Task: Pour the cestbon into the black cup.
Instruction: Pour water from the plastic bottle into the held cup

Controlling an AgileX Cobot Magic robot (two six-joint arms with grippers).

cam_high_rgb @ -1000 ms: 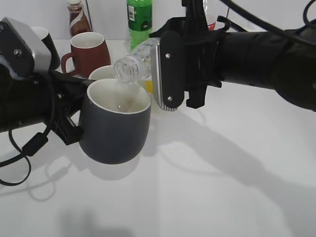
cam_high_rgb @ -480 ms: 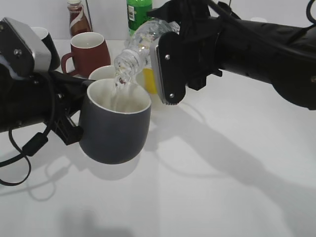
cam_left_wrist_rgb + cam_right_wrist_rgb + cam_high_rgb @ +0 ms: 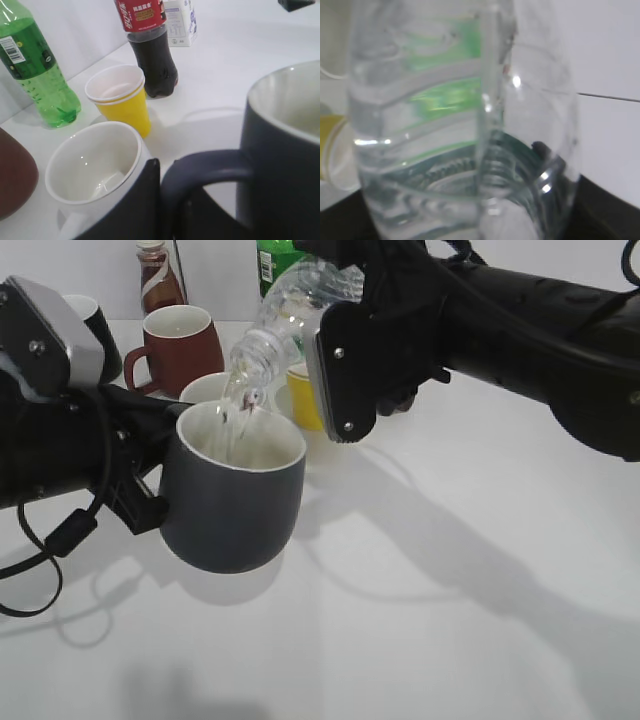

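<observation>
My right gripper [image 3: 345, 335] is shut on the cestbon [image 3: 285, 315], a clear ribbed bottle tipped steeply with its open neck down over the black cup [image 3: 235, 505]. Water runs from the neck into the cup's white inside. The bottle fills the right wrist view [image 3: 465, 150]. My left gripper [image 3: 140, 485] is shut on the cup's loop handle [image 3: 200, 170] and holds the dark grey cup [image 3: 285, 150] above the table; its fingers show at the handle [image 3: 167, 200].
A white mug [image 3: 95, 170] sits just behind the black cup. Stacked yellow paper cups [image 3: 120, 100], a green bottle [image 3: 37, 70], a cola bottle [image 3: 152, 50], a brown mug [image 3: 180, 345] and a small carton [image 3: 180, 22] stand behind.
The right gripper has tilted the bottle further, raising its base and keeping its neck over the cup. Water now pours into the cup. The left arm and cup stayed still.
</observation>
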